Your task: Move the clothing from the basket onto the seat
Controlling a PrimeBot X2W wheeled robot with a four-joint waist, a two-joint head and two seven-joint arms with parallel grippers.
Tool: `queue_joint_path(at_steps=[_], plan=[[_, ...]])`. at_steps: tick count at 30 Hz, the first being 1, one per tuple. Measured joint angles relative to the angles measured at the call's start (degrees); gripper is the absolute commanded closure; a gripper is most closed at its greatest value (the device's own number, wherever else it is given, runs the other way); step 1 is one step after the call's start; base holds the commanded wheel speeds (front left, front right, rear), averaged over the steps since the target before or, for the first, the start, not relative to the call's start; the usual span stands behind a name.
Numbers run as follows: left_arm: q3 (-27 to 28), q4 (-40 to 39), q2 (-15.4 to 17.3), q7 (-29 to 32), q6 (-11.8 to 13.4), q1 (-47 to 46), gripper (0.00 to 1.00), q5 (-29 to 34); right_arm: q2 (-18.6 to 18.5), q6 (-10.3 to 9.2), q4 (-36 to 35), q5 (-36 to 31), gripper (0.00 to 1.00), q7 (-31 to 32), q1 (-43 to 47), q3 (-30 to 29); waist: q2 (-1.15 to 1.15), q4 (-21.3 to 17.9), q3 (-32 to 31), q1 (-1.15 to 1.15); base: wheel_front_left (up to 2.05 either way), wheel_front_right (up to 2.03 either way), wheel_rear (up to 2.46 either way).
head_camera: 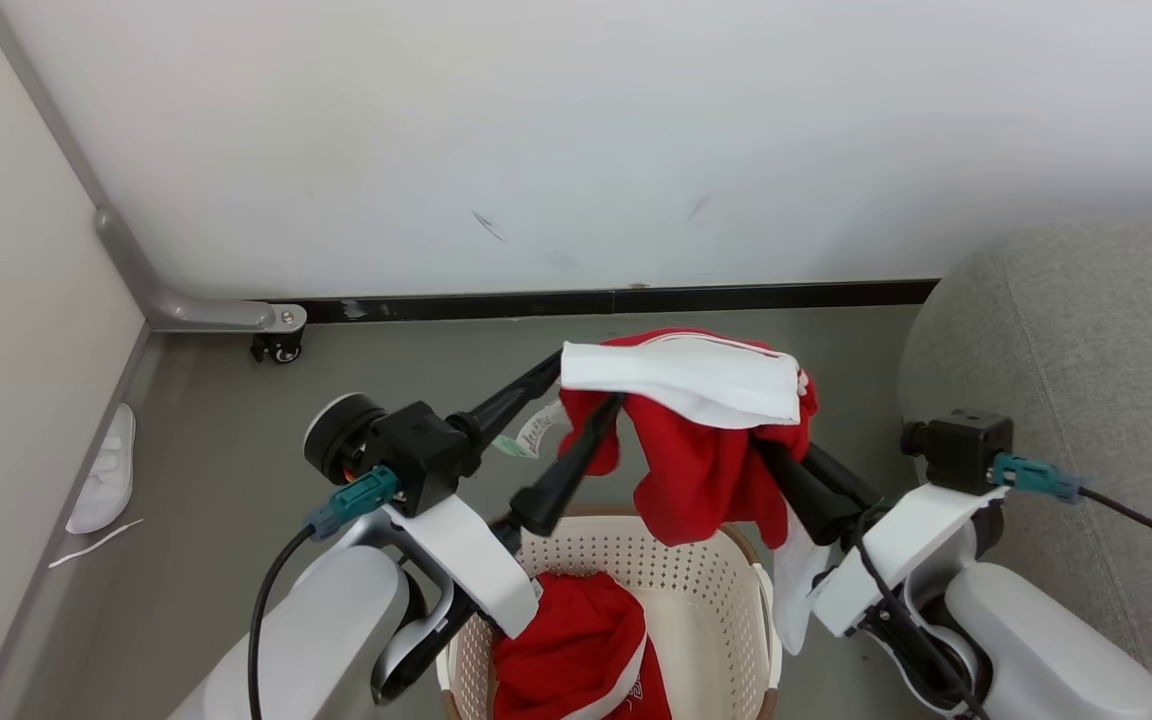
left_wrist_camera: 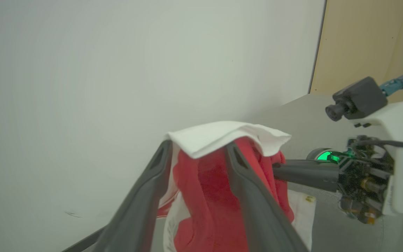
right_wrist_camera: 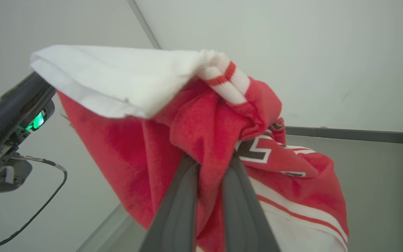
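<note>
A red garment [head_camera: 706, 450] with a white panel hangs above the basket [head_camera: 681, 560], lifted clear of it. My right gripper [head_camera: 768, 447] is shut on its red fabric, and in the right wrist view the two fingers pinch a fold [right_wrist_camera: 210, 159]. My left gripper [head_camera: 588, 390] is open, its fingers spread under the white panel, which drapes over their tips [left_wrist_camera: 197, 148]. A second piece of red clothing [head_camera: 576, 650] lies inside the cream perforated basket. The light grey seat [head_camera: 1066, 330] stands at the right, beside the basket.
A white wall with a dark baseboard [head_camera: 626, 300] closes the back. A white slipper [head_camera: 106, 470] lies on the grey floor at the left by a partition. A caster wheel [head_camera: 279, 347] sits in the back left corner.
</note>
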Motion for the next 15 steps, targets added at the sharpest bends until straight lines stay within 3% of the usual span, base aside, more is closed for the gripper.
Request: queue_joint_path(at_steps=[15], plan=[[-0.19, 1.01, 1.56, 0.15, 0.03, 2.3, 0.0, -0.75, -1.92, 0.0, -3.19, -4.45, 1.0, 0.0, 2.83, -5.34, 0.0, -2.25, -0.44, 0.0, 0.0, 0.0, 0.0]])
